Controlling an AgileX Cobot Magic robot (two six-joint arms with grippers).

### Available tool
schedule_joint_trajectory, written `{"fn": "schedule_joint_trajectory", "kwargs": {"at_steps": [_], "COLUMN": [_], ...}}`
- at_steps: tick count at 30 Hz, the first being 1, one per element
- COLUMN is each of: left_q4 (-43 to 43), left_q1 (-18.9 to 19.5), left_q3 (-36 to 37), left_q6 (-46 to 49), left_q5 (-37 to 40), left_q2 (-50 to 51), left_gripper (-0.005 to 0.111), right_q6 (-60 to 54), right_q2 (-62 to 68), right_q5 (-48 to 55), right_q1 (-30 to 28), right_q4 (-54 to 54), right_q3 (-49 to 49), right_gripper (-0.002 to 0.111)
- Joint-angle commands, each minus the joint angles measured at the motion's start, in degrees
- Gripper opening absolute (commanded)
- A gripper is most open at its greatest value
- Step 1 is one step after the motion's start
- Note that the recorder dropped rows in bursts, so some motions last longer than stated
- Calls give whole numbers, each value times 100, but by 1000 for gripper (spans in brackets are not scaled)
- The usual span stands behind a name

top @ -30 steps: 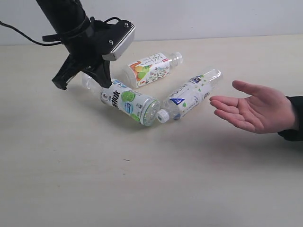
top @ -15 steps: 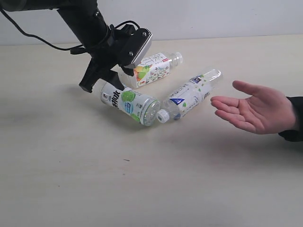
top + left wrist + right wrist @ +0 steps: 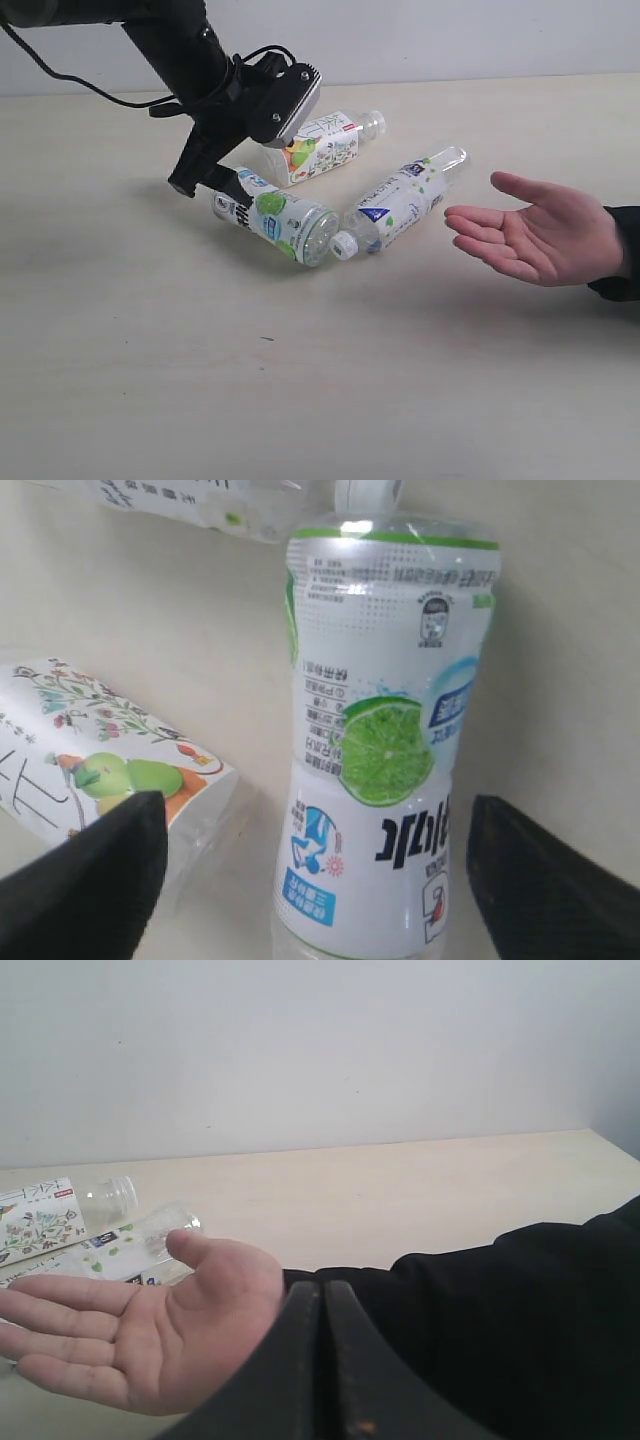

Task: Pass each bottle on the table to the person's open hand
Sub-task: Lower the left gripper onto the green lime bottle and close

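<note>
Three bottles lie on the table [image 3: 150, 380]. A lime-label bottle [image 3: 275, 215] [image 3: 385, 750] lies nearest my left gripper [image 3: 207, 183] [image 3: 320, 880], which is open. One black finger [image 3: 90, 880] stands on either side of the bottle's neck end, with gaps to the label. A pear-and-flower label bottle [image 3: 320, 145] [image 3: 80, 750] lies just behind it. A blue-label bottle [image 3: 405, 200] lies near the person's open hand [image 3: 540, 235] [image 3: 150, 1335], palm up at the right. My right gripper [image 3: 322, 1360] is shut and empty, in front of that hand's wrist.
The person's black sleeve [image 3: 520, 1320] fills the space beside the right gripper. A black cable [image 3: 60, 80] trails from the left arm at the back left. A pale wall [image 3: 320, 1050] runs along the table's far edge.
My left gripper moved right and down to the lime-label bottle and went from shut to open round its neck end. Bottles, hand and right gripper stayed put.
</note>
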Motion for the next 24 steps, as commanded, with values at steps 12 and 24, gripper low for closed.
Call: {"fn": "schedule_joint_trajectory", "kwargs": {"at_steps": [12,24], "left_q4": [-184,-184], "left_q1": [-13,-13], "left_q3": [330,330], "left_q6": [1,12], "left_q5": [-484,-638], "left_q2": [184,548], "left_gripper": [78,78], "right_q6": [-24,-24], "right_q2": [-23,-23], "right_q5": [-32,-32], "right_q1": [-19,-19], "right_q4": [0,0], "right_q3": [27,27], "right_gripper": [0,0]}}
